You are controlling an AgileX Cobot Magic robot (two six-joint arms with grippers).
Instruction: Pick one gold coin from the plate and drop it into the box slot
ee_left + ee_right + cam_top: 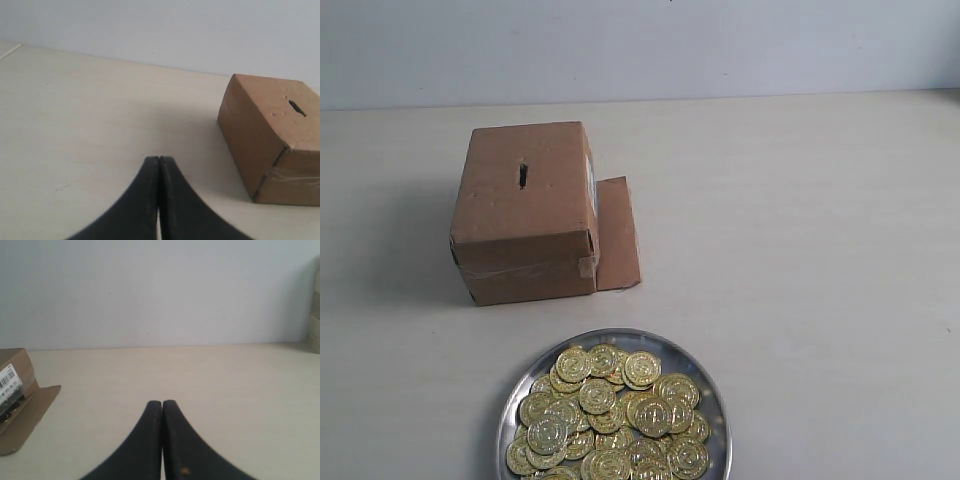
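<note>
- Left black gripper [159, 160]: shut tight, empty.
- Brown cardboard box [525, 210], dark slot [523, 175] on top, stands far left on the pale counter [820, 250].
- Round silver metal plate [630, 336] of gold coins [610, 415] lies near; none picked yet.
- Right black gripper [162, 403]: shut, empty.
- Next, a gripper likely must open over the coins.

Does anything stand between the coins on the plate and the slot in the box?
Nothing visible does. The coins lie heaped on the plate, the box stands beyond it, and the slot on its top is uncovered.

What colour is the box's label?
The label is white with dark print; right wrist view shows it best.
</note>
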